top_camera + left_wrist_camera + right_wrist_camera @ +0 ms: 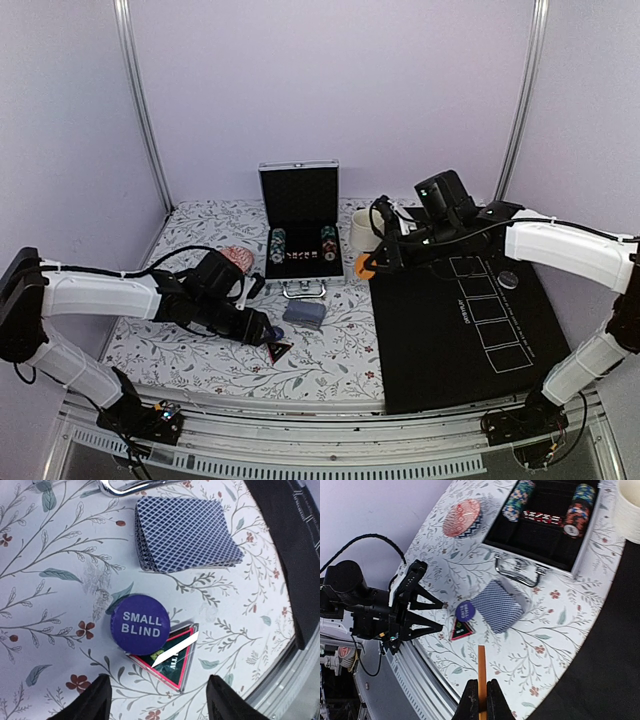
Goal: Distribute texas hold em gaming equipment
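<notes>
A dark blue disc [139, 624] reading "SMALL BLIND" lies on the flowered cloth, overlapping one edge of the black red-edged triangle marker [170, 657]. My left gripper [159, 700] hovers just short of them, open, with nothing between its fingers. Beyond the disc sits the blue-backed deck of cards [187, 534]. In the top view the left gripper [262, 330] is at the triangle marker [279, 350], near the deck [304, 314]. My right gripper [481, 700] is shut on an orange disc [481, 672], seen edge-on; in the top view it hangs at the black mat's far left corner [365, 266].
An open aluminium case [300, 225] holds stacks of striped chips [278, 243]. A pink ribbed dish [236, 258] lies to its left and a cream cup [365, 230] to its right. The black mat [460, 330] with card outlines covers the right side, with a dark disc [508, 281] on it.
</notes>
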Available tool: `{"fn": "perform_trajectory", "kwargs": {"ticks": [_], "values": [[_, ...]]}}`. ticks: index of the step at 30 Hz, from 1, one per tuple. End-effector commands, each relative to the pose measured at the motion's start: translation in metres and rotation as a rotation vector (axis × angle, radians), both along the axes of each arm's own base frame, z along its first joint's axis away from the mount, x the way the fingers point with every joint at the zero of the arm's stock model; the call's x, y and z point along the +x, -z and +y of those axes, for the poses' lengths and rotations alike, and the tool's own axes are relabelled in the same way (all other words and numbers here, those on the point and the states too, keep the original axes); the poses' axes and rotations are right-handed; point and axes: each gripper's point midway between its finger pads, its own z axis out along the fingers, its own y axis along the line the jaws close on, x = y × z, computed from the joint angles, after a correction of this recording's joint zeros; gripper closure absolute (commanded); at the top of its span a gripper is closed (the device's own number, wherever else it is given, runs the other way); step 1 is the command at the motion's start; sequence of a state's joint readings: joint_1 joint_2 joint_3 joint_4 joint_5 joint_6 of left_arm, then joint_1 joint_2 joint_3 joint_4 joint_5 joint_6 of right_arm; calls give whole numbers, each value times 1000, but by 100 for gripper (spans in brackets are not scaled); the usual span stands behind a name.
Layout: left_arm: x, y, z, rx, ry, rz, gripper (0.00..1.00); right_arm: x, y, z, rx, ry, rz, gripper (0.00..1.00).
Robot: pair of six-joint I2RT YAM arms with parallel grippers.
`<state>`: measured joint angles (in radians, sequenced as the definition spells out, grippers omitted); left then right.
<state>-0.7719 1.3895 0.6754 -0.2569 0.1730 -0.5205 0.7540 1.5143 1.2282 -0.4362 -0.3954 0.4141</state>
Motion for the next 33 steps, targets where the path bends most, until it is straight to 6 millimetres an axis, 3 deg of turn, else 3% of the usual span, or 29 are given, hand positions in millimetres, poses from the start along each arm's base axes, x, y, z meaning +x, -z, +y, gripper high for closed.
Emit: {"fn": "perform_trajectory", "kwargs": {"ticks": [1,5,8,13,17,28,33], "values": [[7,18,6,123,12,31,29,-2,20,-44,-97,86,8,97],[19,21,-2,167,41,30,13,-3,22,-58,-113,113,4,97],[29,29,1,245,46,26,9,-3,24,-64,-123,121,-1,97],[37,32,-5,295,71,40,11,-3,29,-68,-117,125,6,97],[37,35,-7,331,83,56,18,-3,34,-69,-120,125,9,97],[37,43,-16,409,102,51,21,-5,43,-72,-126,126,20,97],[35,46,-14,442,102,56,28,-5,41,-74,-124,129,13,98]]}}
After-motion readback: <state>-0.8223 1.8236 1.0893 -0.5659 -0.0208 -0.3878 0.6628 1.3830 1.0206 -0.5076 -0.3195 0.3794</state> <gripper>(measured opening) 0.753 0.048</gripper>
